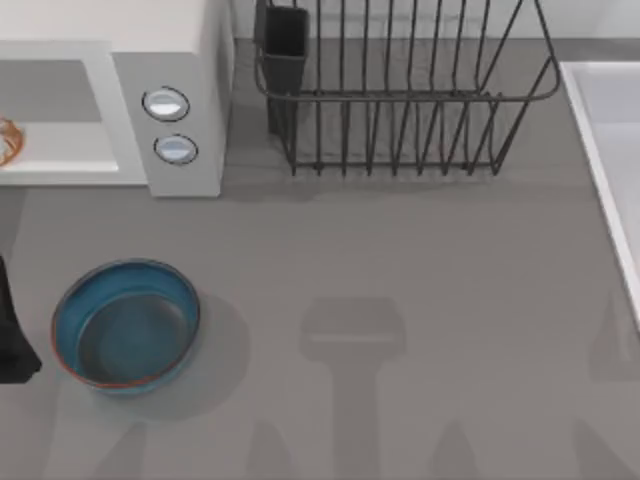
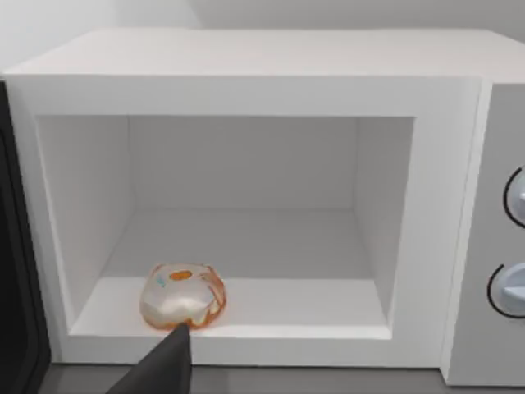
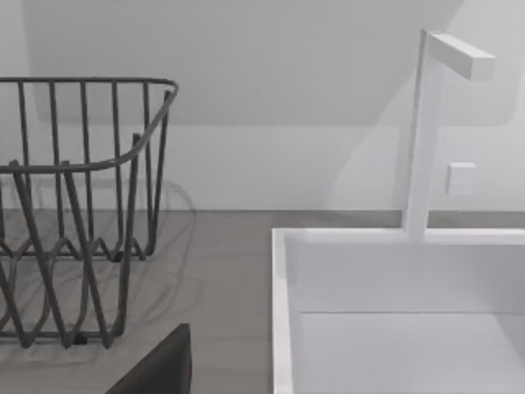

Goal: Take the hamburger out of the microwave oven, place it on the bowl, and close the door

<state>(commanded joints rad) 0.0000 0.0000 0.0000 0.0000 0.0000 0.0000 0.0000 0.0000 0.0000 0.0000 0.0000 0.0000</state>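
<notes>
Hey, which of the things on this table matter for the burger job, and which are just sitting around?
Job:
hamburger, inside the oven
microwave oven, open
bowl
left hand, near the hamburger

Lying about:
wire rack
sink
faucet
</notes>
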